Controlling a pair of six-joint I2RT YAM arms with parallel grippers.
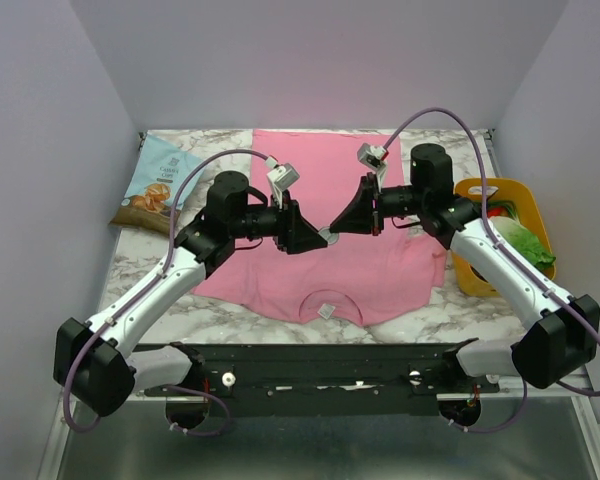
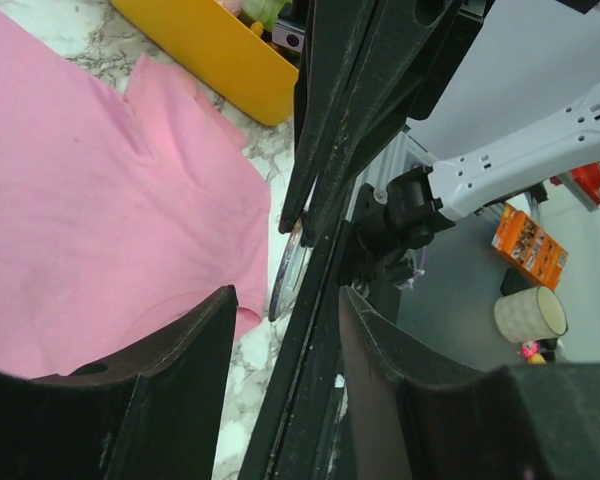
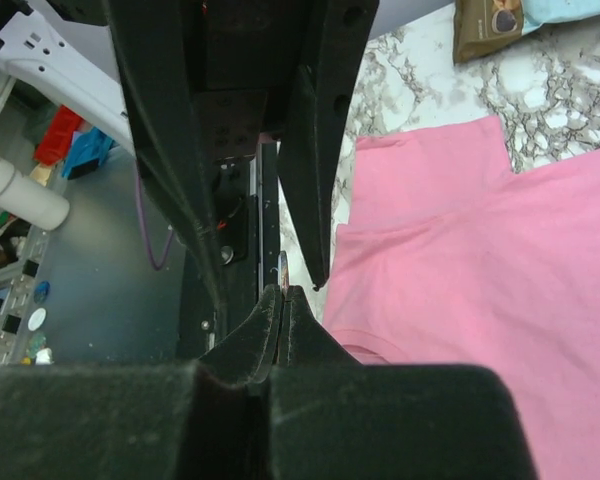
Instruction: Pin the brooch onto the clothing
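Marble table, right pincer pinching brooch (above shirt), left pincer half-open.

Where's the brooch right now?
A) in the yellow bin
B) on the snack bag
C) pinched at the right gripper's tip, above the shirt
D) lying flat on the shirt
C: the left wrist view shows the brooch edge-on at the tip of the right gripper, whose jaws are shut on it, over the pink T-shirt.

Bright, even overhead light, faint soft shadows, wrist views dark and blurred up close (foreground silhouettes), sharper beyond.
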